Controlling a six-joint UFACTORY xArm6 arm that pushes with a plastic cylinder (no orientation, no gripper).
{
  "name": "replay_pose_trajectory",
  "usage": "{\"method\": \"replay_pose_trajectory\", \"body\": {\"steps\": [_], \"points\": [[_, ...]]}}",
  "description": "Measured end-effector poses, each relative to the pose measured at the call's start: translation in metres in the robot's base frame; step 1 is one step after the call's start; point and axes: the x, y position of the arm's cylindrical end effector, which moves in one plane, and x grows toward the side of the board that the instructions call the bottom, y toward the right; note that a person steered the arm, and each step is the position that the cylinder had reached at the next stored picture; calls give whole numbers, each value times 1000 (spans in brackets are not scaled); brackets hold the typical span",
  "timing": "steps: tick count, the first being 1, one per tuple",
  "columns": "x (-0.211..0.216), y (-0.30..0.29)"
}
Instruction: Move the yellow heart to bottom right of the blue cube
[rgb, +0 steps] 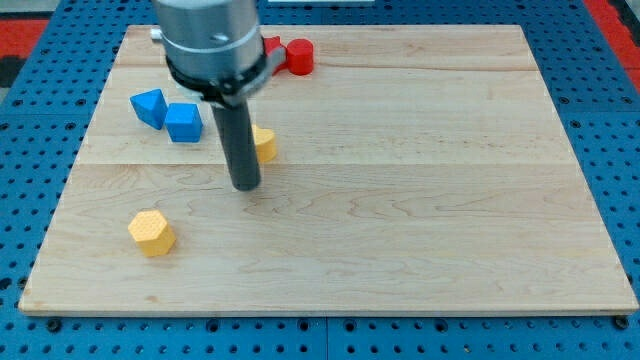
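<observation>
The yellow heart lies right of the blue cube, partly hidden behind my rod. My tip moves over the board just below and slightly left of the heart, to the lower right of the blue cube. A second blue block, of irregular shape, sits up and left of the cube, touching it.
A yellow hexagonal block lies at the lower left of the wooden board. A red cylinder and another red block, partly hidden by the arm, sit near the top edge. Blue pegboard surrounds the board.
</observation>
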Motion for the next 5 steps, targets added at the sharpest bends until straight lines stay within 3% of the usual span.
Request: {"method": "replay_pose_trajectory", "body": {"steps": [1, 2, 4, 5], "points": [[51, 4], [82, -33], [46, -127], [53, -126]]}}
